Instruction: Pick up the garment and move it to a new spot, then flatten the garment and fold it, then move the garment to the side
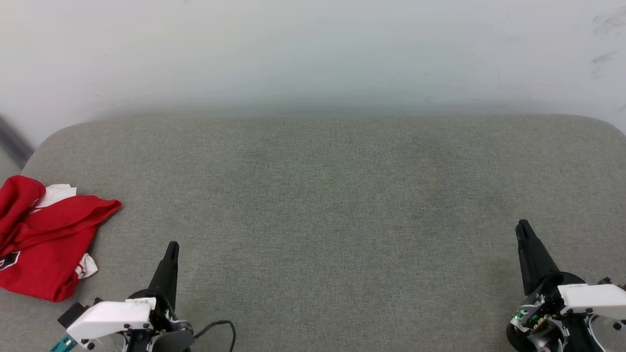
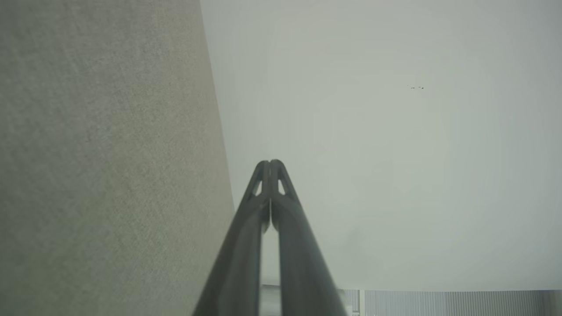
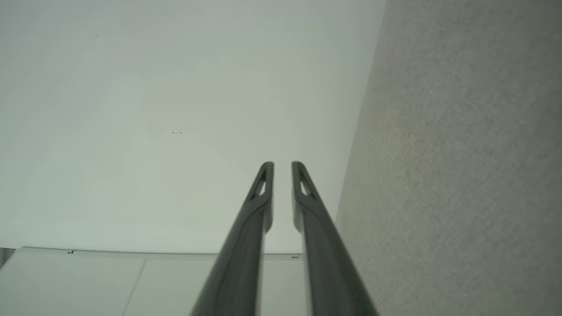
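The garment [image 1: 46,244] lies in a crumpled red heap at the left edge of the grey fabric-covered surface [image 1: 332,195], towards the near side, and the head view's left border cuts part of it off. A white sleeve pokes out at the top of the heap, a bit of red-and-white striped trim shows at its lower right, and a scrap of black, white-outlined print sits at the far left. The left tool [image 1: 172,248] hangs just to the right of the heap, apart from it, with its fingers pointing away from the robot. In the left wrist view the left tool [image 2: 270,164] is clenched, its two tips pressed together with nothing between them. A dark cable [image 1: 222,325] loops beside its wrist. The right tool [image 1: 523,227] is well apart, over the near right of the surface. In the right wrist view the right tool [image 3: 282,166] is released, a narrow gap between its tips, holding nothing. A pale wall [image 1: 313,49] rises behind the surface.
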